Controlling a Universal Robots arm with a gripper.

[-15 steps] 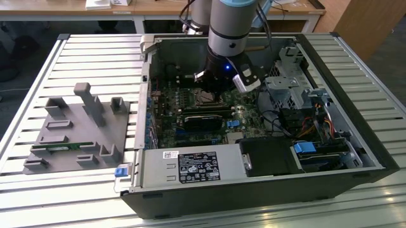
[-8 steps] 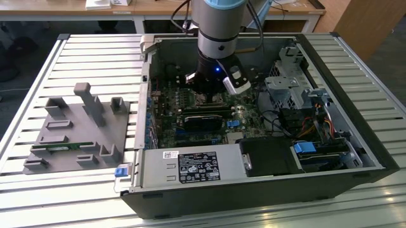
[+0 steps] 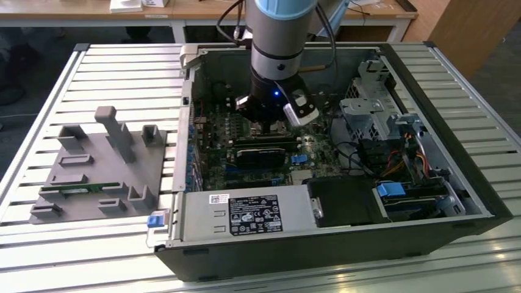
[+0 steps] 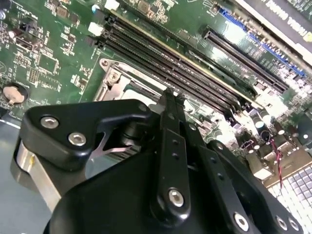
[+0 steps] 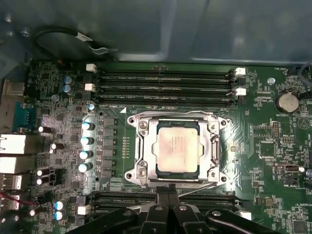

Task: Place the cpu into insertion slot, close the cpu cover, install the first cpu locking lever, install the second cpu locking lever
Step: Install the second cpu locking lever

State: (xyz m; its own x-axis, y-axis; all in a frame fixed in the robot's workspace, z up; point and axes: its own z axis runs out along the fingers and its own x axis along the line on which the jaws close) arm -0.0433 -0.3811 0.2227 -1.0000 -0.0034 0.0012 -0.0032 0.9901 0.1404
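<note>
Cpu [image 5: 178, 147] seated in insertion slot [image 5: 155, 178], framed by cpu cover [image 5: 141, 146], seen in first wrist view. Gripper [image 5: 168, 191] poised at socket edge, fingers pressed together, nothing held. Chip judged light, rigid, fragile underneath; thin springy levers best hooked at their tips.

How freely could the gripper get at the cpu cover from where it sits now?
Probably freely. In the first wrist view the gripper sits right at the edge of the cpu cover, which lies flat around the cpu. Nothing stands between them; the nearby memory slots stay low.
</note>
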